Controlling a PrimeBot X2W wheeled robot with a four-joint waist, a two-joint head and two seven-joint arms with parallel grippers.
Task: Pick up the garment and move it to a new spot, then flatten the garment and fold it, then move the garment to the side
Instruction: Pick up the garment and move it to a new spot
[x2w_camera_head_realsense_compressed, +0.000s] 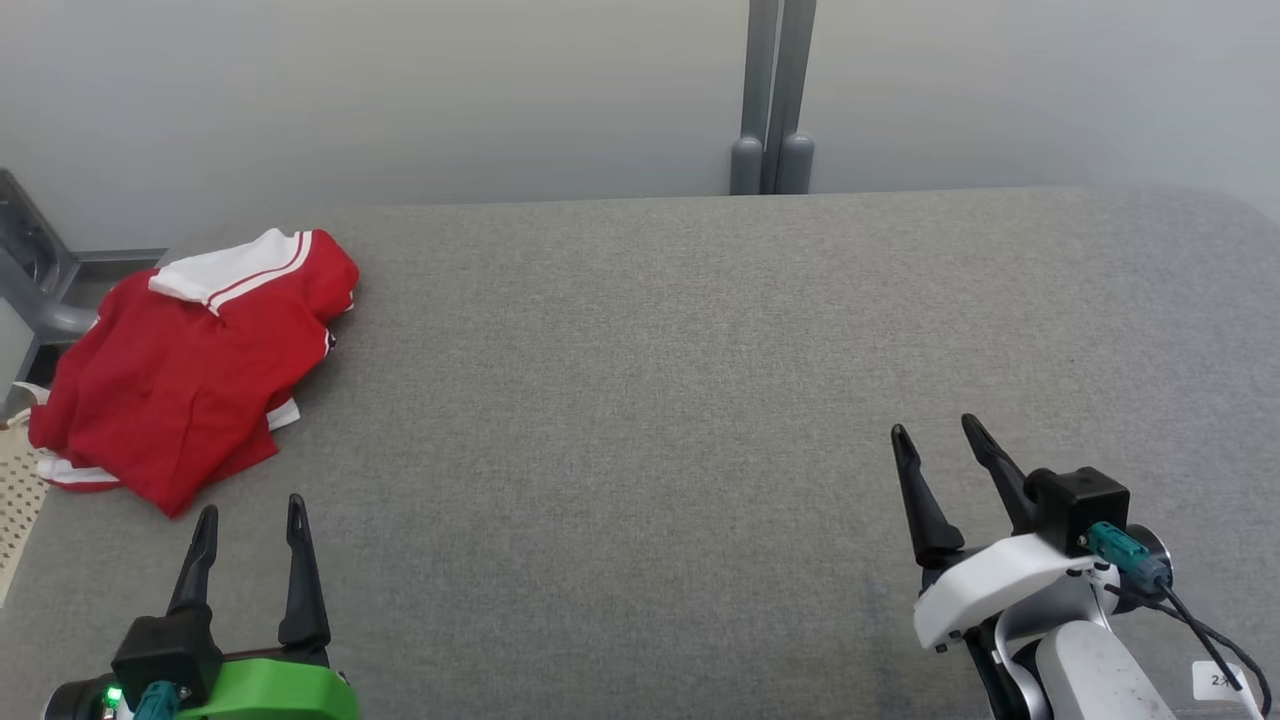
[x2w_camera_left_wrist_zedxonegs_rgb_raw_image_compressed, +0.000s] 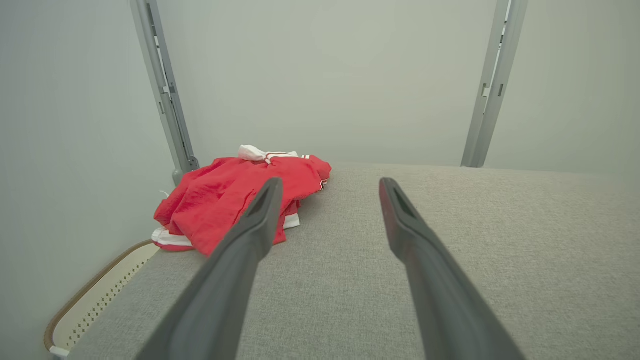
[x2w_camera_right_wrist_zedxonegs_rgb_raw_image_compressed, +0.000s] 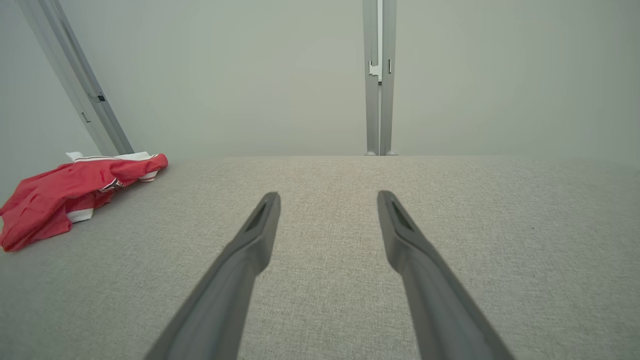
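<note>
On the wide grey bench (x2w_camera_head_realsense_compressed: 700, 400) almost all the surface is bare, and the middle gives much room for a new spot. At its far left corner lies the red garment (x2w_camera_head_realsense_compressed: 190, 380), bunched and not flat. One side of it reaches the left edge of the bench, just above a cream perforated basket (x2w_camera_head_realsense_compressed: 15, 500). I judge that the first step, the picking up, is the one in hand.

The left claw (x2w_camera_head_realsense_compressed: 251, 506) is near the garment, just in front of its near hem, with the jaws wide and nothing between them. The right claw (x2w_camera_head_realsense_compressed: 936, 426) stands well apart over the bare right side, also wide and empty.

To do it well, the left claw should come down on a thick fold of the red cloth, not on a thin edge, and pinch several layers so the cloth does not slip. It is better to grasp away from the bench edge, otherwise the garment may slide toward the basket. The white collar (x2w_camera_head_realsense_compressed: 235, 262) at the far end is a good mark for finding the top later.
</note>
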